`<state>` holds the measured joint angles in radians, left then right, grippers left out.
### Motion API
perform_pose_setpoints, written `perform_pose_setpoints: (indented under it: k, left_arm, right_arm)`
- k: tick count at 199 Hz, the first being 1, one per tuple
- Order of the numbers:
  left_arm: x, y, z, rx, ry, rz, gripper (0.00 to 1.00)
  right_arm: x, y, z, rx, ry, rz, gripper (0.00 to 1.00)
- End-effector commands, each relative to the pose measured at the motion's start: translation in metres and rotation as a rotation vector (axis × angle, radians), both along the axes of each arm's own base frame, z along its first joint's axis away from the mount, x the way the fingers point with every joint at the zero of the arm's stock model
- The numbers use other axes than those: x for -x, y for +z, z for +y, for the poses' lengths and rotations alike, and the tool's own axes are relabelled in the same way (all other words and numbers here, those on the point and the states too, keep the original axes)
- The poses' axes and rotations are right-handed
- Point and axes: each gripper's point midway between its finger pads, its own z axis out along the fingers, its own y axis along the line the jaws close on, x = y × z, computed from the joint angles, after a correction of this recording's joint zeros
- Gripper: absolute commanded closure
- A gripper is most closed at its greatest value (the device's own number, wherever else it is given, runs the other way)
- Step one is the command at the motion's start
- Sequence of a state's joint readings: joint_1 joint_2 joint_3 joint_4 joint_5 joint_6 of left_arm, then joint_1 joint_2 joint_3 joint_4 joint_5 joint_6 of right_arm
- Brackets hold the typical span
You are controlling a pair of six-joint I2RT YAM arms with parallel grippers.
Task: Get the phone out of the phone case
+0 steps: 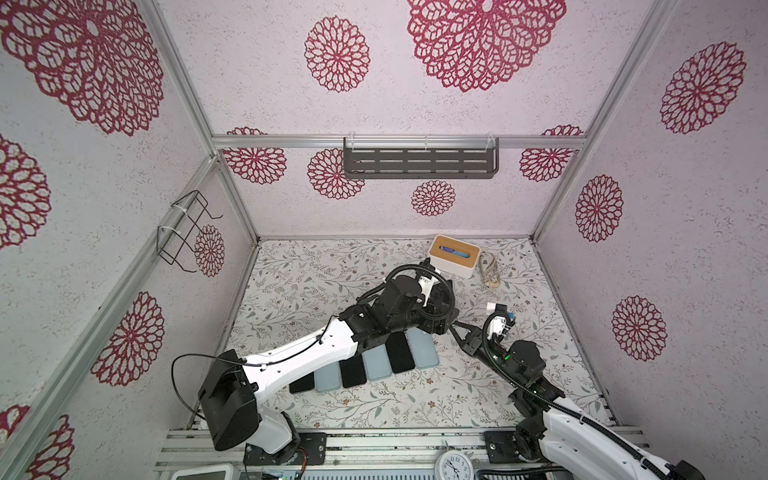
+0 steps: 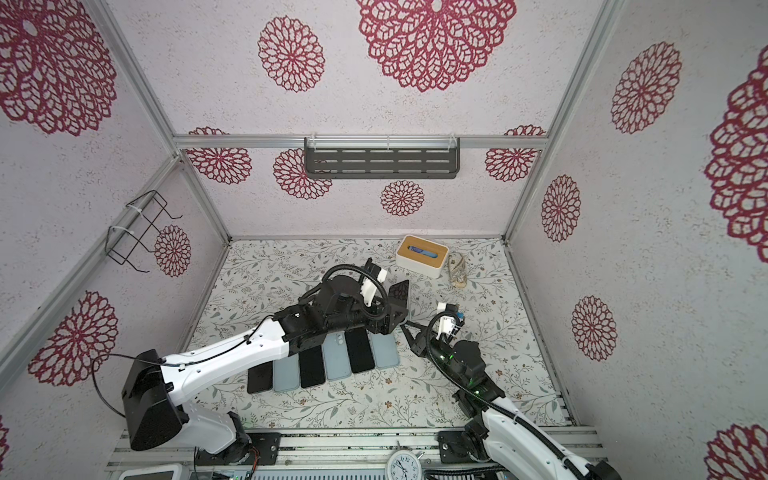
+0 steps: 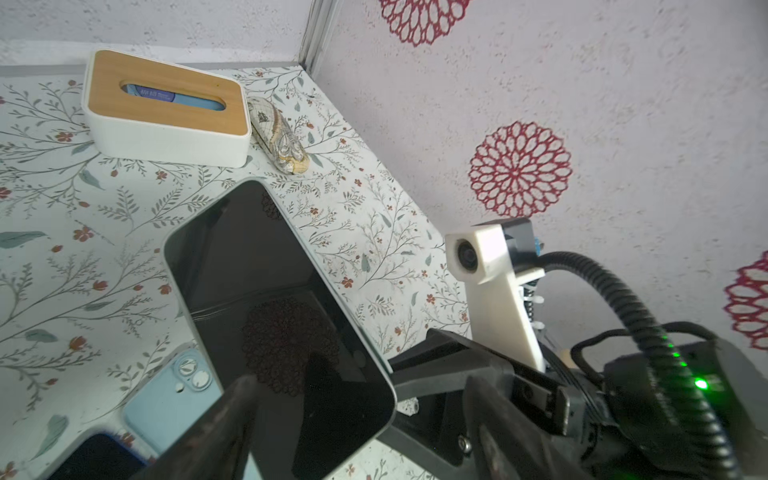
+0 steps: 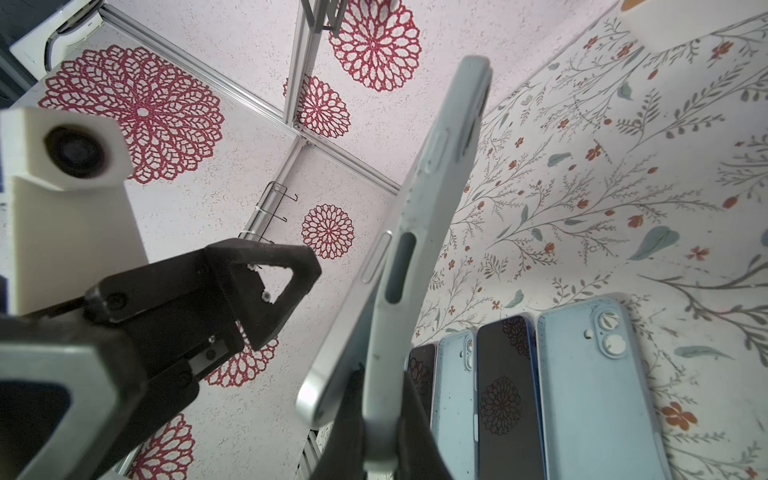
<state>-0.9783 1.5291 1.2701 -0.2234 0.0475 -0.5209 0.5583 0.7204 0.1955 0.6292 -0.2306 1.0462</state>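
A row of black and blue phones point(image 1: 365, 361) lies flat on the bench point(image 1: 415, 399). Just right of it, the left claw point(image 3: 359, 386) is wide, and the phone point(image 3: 270, 291) stands up between its fingers. The right claw point(image 4: 380, 407) pinches one end of the blue case point(image 4: 428, 195), and the phone is partly out of it.

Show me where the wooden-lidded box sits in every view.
Top views: wooden-lidded box at the table's back, right of centre, in both.
Left wrist: beyond the raised phone, near the back wall.
Right wrist: at most a blurred pale sliver; cannot tell.
Shared landmark: the row of phones and cases, in all four.
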Motion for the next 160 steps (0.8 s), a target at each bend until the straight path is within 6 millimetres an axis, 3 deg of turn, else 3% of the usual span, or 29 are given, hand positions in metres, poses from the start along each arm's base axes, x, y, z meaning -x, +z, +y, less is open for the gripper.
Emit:
perform_pose_setpoints:
  k: [1, 71, 160]
  left_arm:
    - [0.001, -0.027, 0.008, -0.23, 0.017, -0.077, 0.19]
    - [-0.014, -0.036, 0.007, -0.429, 0.109, -0.209, 0.3]
    - [-0.018, -0.051, -0.002, -0.474, 0.101, -0.216, 0.66]
  right_arm:
    - [0.0, 0.036, -0.003, -0.079, -0.007, -0.105, 1.0]
    - [0.002, 0.034, -0.002, -0.096, 0.009, -0.097, 1.0]
    - [0.006, 0.032, -0.004, -0.104, 0.013, -0.094, 1.0]
